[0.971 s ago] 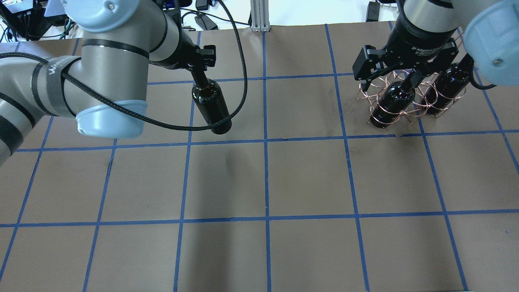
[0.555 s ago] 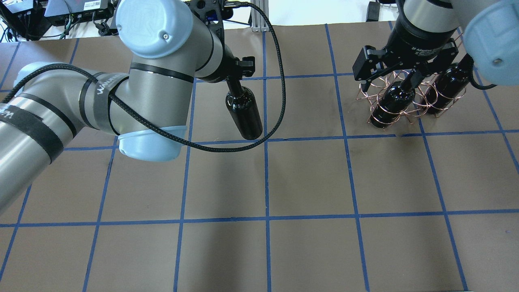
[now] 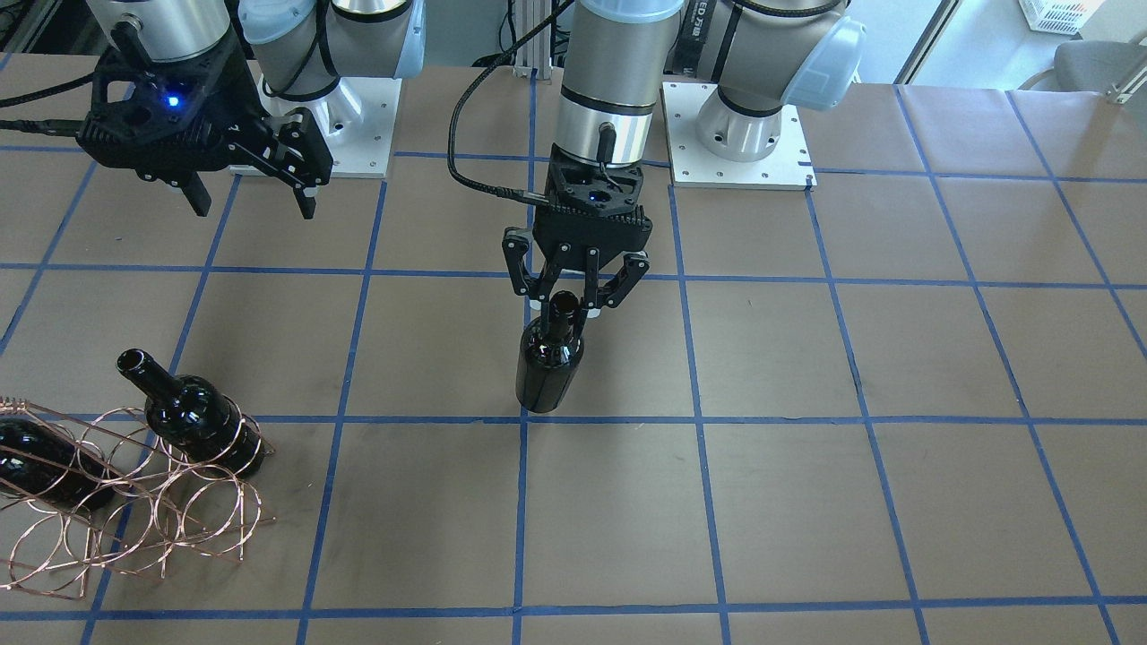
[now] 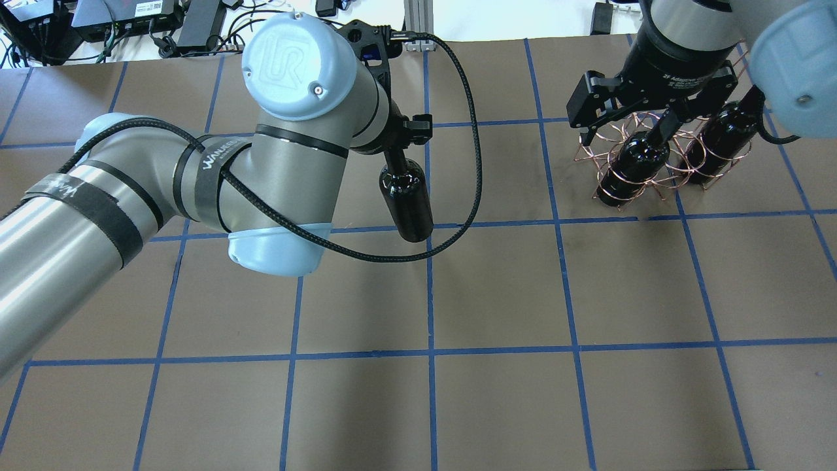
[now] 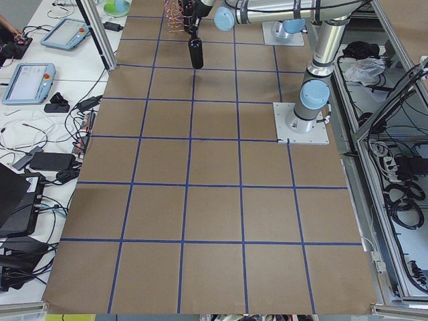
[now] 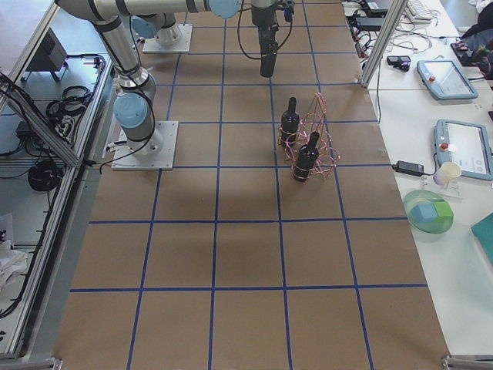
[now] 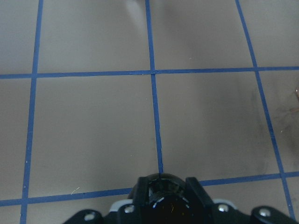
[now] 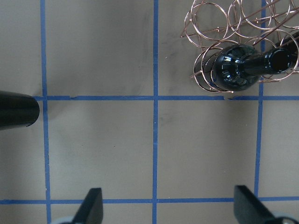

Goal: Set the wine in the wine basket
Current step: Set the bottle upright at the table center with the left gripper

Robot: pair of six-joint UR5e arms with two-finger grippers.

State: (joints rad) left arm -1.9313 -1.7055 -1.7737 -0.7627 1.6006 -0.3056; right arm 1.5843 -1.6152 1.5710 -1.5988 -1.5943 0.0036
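A glossy, near-black, unlabelled wine bottle [image 4: 407, 203] is held upright by its short neck. A copper thin-wire wine basket [image 4: 680, 161] of round loops is set well apart, at two o'clock from it. Two similar bottles [image 4: 633, 169] are lodged in its loops.

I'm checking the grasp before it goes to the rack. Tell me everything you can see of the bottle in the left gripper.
The wine bottle is glossy, near-black glass, unlabelled, with rounded shoulders, a short neck and a rimmed open mouth. It hangs roughly upright, mouth up, over the middle of the brown table. The left gripper is shut on its neck from above; nothing else touches it. It seems just clear of the surface, far from the wire basket.
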